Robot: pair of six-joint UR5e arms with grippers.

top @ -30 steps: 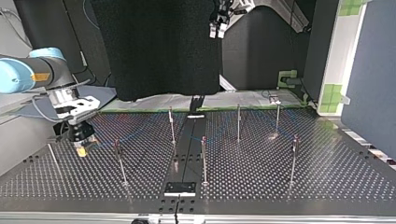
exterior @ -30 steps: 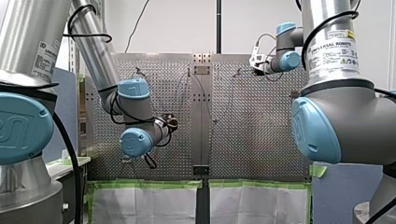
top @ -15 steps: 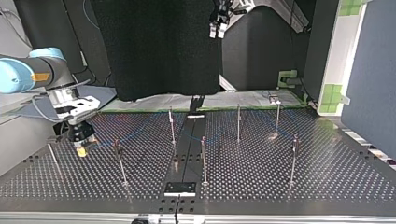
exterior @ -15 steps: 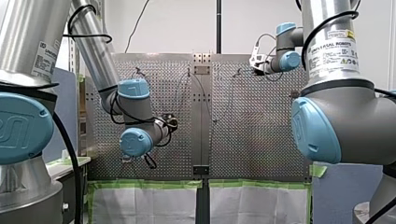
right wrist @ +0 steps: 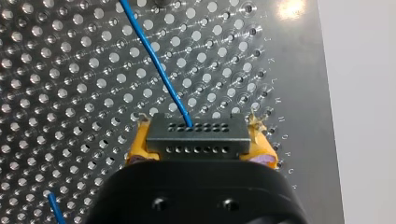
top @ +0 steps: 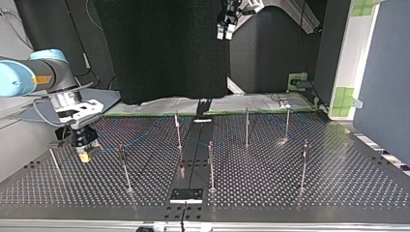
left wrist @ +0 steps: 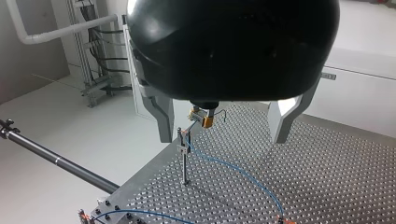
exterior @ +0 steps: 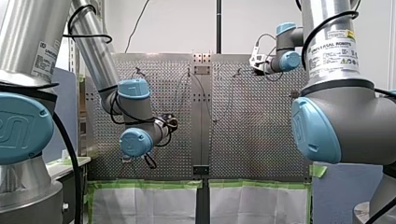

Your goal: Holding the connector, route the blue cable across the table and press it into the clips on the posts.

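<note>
Right pincer (top: 86, 153) is gripping connector (right wrist: 196, 137); cable (right wrist: 159, 70) is running straight ahead toward nearest post (top: 124, 166), lower left. Left pincer (left wrist: 223, 123) is hanging wide, well apart.

Standing here, there is little to read. A white sticker (exterior: 333, 50) on the robot's right arm (exterior: 341, 126) carries "UNIVERSAL ROBOTS" in dark capitals, with a row of small warning symbols under it. The finer print on it is too small to make out. A second white sticker (exterior: 46, 57) sits tilted on the left arm (exterior: 25, 28), and its lettering is too small and slanted to read with any certainty. The big blue cap (exterior: 18, 128) on that arm bears a raised mark, cut off at the front view's edge. In the right wrist view, letters run along the table (right wrist: 299, 93) edge, including L, M, N, O and P.
</note>
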